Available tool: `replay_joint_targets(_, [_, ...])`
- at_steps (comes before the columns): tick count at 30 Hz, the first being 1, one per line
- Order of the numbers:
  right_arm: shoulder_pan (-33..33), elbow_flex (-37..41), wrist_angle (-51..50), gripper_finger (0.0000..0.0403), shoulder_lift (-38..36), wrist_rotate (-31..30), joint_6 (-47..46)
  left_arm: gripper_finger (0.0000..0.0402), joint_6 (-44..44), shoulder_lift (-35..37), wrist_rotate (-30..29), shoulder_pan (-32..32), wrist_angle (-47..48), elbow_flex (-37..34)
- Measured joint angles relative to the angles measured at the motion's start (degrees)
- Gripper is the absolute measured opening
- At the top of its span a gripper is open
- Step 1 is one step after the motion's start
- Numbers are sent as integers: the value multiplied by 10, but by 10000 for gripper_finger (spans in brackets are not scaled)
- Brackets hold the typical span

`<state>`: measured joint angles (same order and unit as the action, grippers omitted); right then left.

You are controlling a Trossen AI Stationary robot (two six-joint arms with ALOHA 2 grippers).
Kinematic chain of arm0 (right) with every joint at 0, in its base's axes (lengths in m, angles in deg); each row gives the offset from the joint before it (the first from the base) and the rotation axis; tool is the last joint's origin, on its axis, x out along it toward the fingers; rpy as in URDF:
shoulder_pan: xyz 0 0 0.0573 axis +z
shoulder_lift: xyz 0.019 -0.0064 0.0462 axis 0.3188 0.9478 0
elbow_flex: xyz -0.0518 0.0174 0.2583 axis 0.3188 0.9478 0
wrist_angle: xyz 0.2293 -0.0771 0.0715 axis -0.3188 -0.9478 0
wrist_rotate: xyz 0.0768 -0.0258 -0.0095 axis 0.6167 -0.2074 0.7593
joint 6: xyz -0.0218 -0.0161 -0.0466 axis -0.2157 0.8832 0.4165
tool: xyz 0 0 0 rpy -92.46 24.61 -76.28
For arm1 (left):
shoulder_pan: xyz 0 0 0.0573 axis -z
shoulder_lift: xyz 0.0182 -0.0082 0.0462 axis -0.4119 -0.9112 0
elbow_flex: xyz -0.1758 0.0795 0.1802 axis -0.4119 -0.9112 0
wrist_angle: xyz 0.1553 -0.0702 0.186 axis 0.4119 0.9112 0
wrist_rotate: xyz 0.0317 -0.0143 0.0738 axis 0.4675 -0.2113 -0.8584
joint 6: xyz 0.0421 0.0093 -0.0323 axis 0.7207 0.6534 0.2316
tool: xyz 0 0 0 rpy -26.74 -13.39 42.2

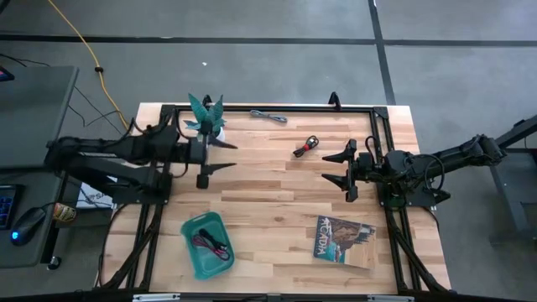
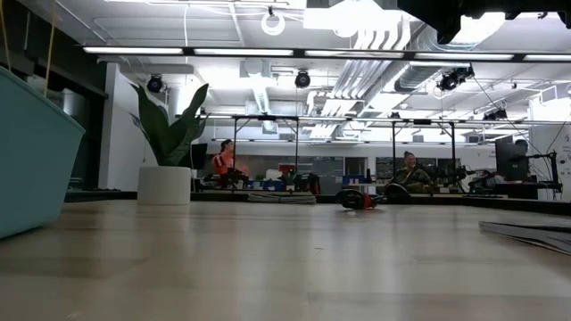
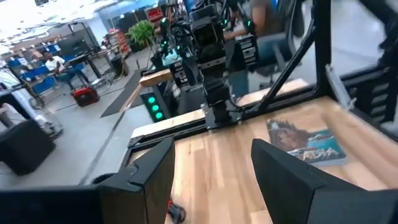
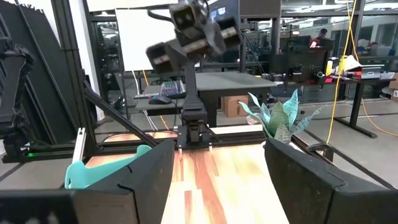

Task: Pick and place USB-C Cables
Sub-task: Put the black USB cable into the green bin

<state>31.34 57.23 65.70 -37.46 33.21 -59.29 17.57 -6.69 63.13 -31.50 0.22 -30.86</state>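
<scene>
Up close in our low view sits the teal tray [image 2: 31, 156], maroon cable [image 1: 211, 245] inside; grey cable [image 1: 268, 116] and black-red cable [image 1: 305, 147] lie upper centre. Left gripper [image 1: 220, 157] and right gripper [image 1: 338, 167] gape empty.

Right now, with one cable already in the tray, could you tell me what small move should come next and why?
Probably draw the open left gripper back toward its own base. The black-and-red cable and the grey cable lie loose on the table, while the maroon cable is in the teal tray. The open left gripper holds nothing.
</scene>
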Motion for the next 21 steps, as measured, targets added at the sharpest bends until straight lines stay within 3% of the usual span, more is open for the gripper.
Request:
replay_joint_targets(4, [0, 0, 0, 244, 0, 0, 1, 192, -55, 30, 82, -43, -94, -84])
replay_joint_targets(12, [0, 0, 0, 244, 0, 0, 0, 192, -181, 52, 82, -10, -304, -234])
replay_joint_targets(16, [0, 0, 1, 244, 0, 0, 1, 192, -181, 52, 34, 19, -405, -287])
replay_joint_targets(21, [0, 0, 1, 244, 0, 0, 1, 192, -164, 56, -26, 28, -432, -295])
